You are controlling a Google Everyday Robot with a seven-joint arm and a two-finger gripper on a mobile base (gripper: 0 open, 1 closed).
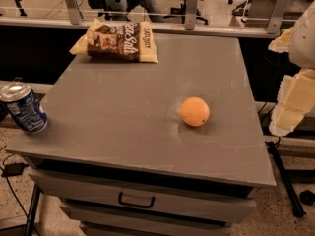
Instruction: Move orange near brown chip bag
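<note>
The orange (195,111) is a small round fruit resting on the grey tabletop (128,107), right of centre and toward the front. The brown chip bag (118,42) lies flat at the table's far left corner, dark brown with white lettering and pale yellow edges. My gripper (294,102) shows as a pale cream shape at the right edge of the view, beyond the table's right side and well right of the orange. It touches nothing. The orange and the bag lie far apart.
A blue soda can (22,107) stands upright at the table's front left edge. Drawers with a dark handle (136,200) sit under the tabletop. A railing and glass wall (187,14) run behind the table. Cables lie on the floor at both sides.
</note>
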